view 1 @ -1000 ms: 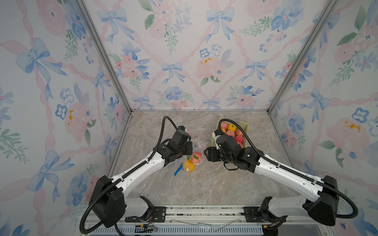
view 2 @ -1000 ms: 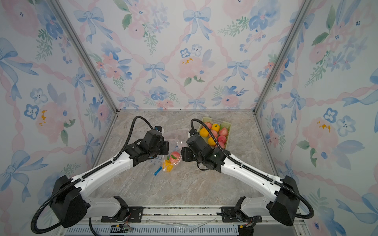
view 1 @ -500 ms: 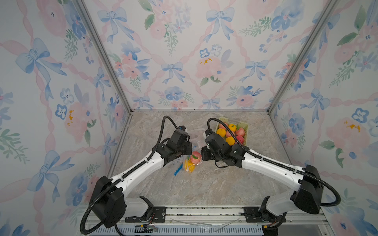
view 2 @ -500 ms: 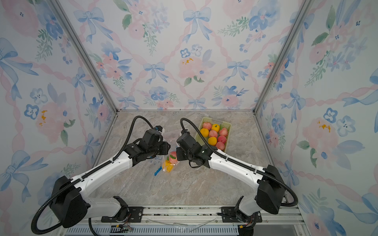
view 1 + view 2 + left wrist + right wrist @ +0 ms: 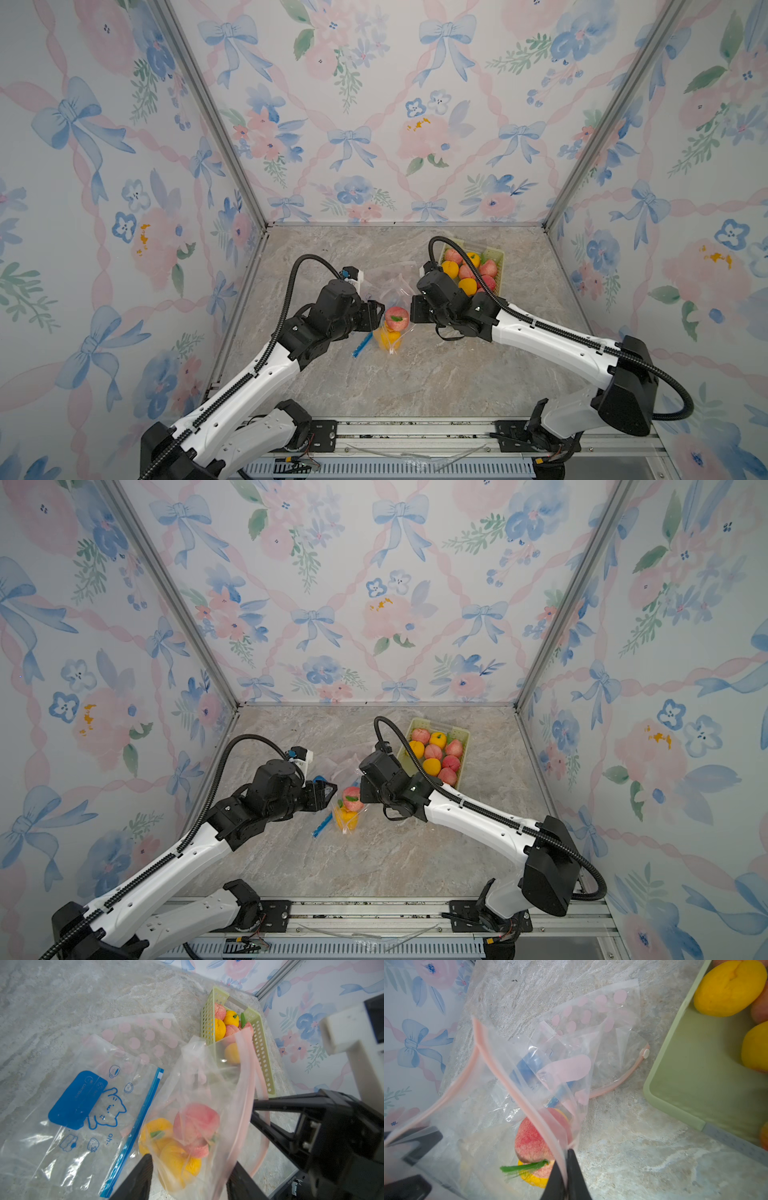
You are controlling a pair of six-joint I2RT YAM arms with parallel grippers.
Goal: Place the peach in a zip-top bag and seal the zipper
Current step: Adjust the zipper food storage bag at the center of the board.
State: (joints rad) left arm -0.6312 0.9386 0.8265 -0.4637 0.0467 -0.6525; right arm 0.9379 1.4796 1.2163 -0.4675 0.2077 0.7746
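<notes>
A pink peach (image 5: 397,313) (image 5: 352,799) (image 5: 196,1120) (image 5: 533,1142) lies on yellow fruits (image 5: 388,337) (image 5: 178,1165) inside a clear zip-top bag (image 5: 209,1076) (image 5: 500,1076) with a pink zipper strip. The bag's mouth stands up and gapes open. In the right wrist view, my right gripper (image 5: 566,1169) (image 5: 412,309) is shut on one end of the pink zipper edge. My left gripper (image 5: 192,1180) (image 5: 376,311) is open on the bag's other side. The bag's upper edge runs between its spread fingers without being pinched.
A pale green perforated basket (image 5: 497,259) (image 5: 464,734) (image 5: 207,1014) holding several peaches and yellow fruits stands right of the bag. Two flat empty bags lie behind it: one blue-zippered with a cat print (image 5: 87,1101), one pink-dotted (image 5: 141,1032) (image 5: 602,1007). Walls enclose three sides.
My left gripper has opened and let go of the bag. My right gripper has shut on the bag's zipper edge.
</notes>
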